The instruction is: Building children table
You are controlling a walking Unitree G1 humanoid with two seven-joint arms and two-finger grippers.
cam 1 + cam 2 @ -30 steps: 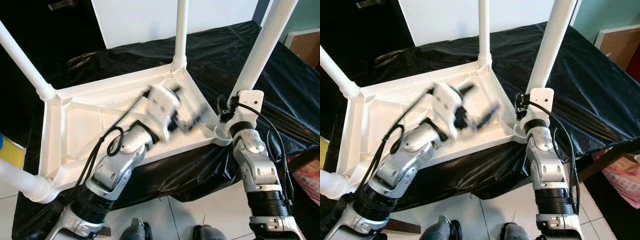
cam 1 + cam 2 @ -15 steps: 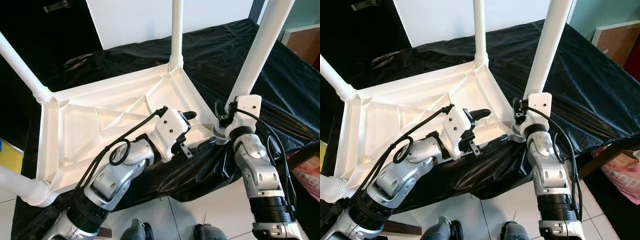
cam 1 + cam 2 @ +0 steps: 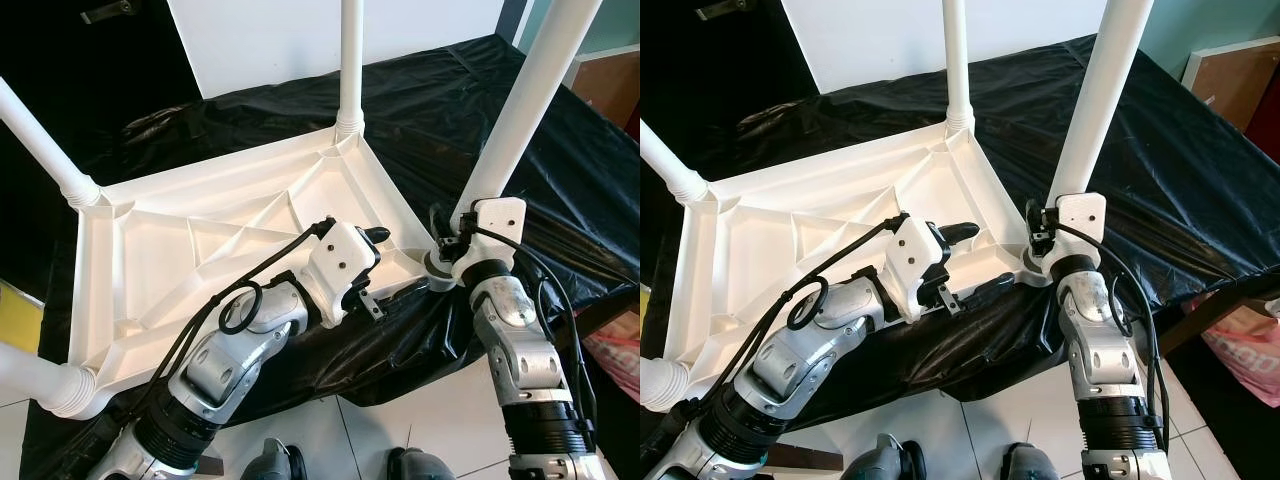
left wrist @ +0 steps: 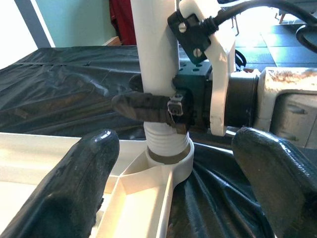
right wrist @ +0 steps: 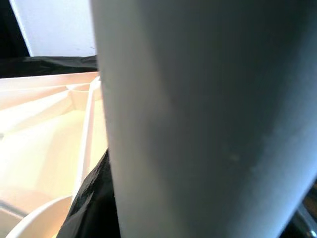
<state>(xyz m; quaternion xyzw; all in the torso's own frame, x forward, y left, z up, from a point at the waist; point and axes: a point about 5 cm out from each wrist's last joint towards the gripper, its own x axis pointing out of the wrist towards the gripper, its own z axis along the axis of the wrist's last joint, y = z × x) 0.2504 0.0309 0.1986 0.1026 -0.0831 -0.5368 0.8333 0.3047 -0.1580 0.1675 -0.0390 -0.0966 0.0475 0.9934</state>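
A white plastic table (image 3: 200,250) lies upside down on a black-draped bench (image 3: 560,170), ribbed underside up, legs raised. The left claw (image 3: 385,260) gapes empty over its near rim; the right claw (image 4: 148,106) clamps the near-right leg (image 3: 515,130) just above its socket.

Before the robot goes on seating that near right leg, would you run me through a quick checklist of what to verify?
1. Right gripper closed around the near right leg, just above its threaded end: ok.
2. Leg's threaded end inside the corner socket: ok; fully seated: cannot tell.
3. Left gripper open, straddling the upturned tabletop's near rim beside that socket, gripping nothing: ok.
4. Far right leg upright in its corner: ok.
5. Left-side legs in their corner sockets: ok, though they lean outward.
6. Black sheet under the tabletop, bunched below the socket: cannot tell if it interferes.
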